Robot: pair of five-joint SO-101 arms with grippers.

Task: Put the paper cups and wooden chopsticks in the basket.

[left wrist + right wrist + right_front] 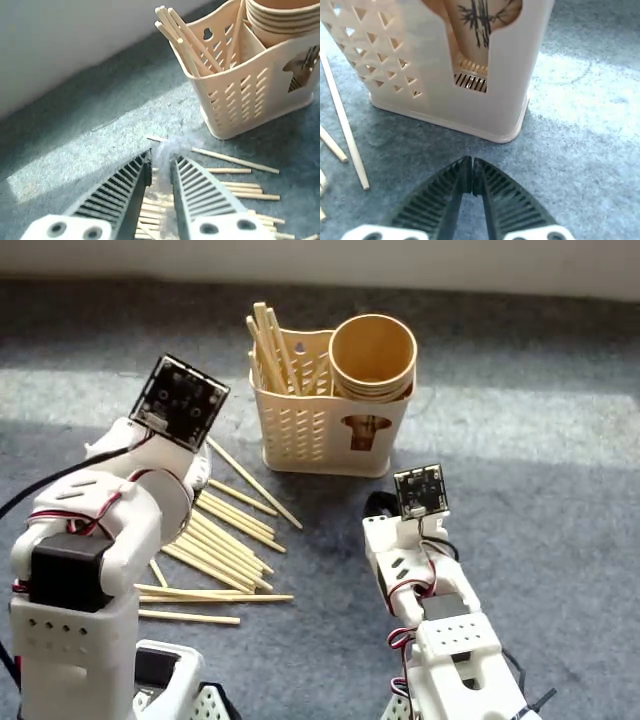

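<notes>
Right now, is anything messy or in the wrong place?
Yes. A heap of wooden chopsticks lies scattered on the grey carpet beside the basket, though they belong inside it. The paper cups are stacked neatly in the basket, with a few upright chopsticks beside them.

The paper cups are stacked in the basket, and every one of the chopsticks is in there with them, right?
Not every one. The paper cups are stacked in the basket, but only some chopsticks stand in it. Many loose chopsticks lie on the carpet near it, as the high view shows.
</notes>
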